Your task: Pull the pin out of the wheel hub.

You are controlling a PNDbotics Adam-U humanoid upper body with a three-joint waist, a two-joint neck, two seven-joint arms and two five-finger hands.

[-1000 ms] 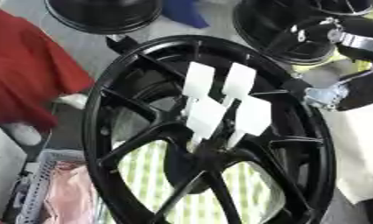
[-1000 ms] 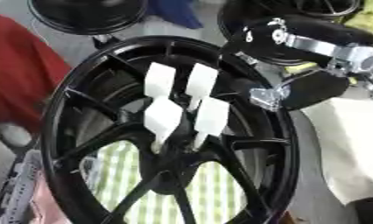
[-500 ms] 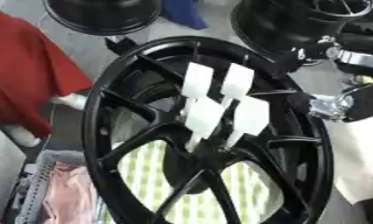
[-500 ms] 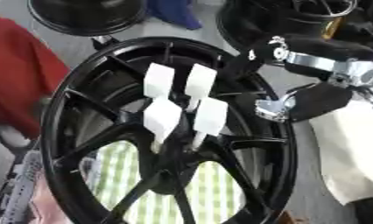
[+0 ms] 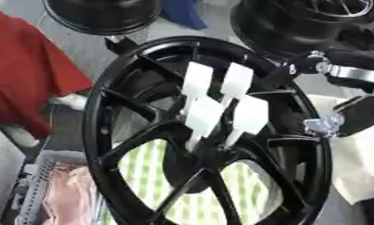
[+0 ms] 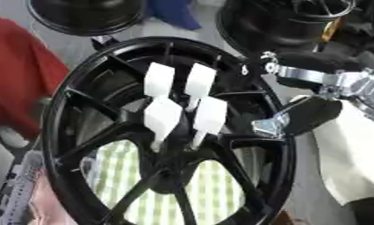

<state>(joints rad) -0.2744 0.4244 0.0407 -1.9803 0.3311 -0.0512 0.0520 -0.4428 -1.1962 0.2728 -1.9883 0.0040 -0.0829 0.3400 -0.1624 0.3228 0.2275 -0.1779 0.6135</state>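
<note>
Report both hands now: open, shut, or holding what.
Left hand: not in view.
Right hand: at the wheel hub's right rim, touching none of the white pins; fingers cannot be told.

Wheel hub (image 6: 171,132): left of the right hand (image 6: 313,94), rim just beside its fingers. Four pins (image 6: 178,101): in the hub's centre, left of the hand, apparently apart from it. Other wheels (image 5: 297,22): behind the hand.

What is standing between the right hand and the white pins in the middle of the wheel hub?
Nothing visible. The right hand is at the right rim of the wheel hub; only open space over a black spoke separates it from the four white pins at the centre.
</note>
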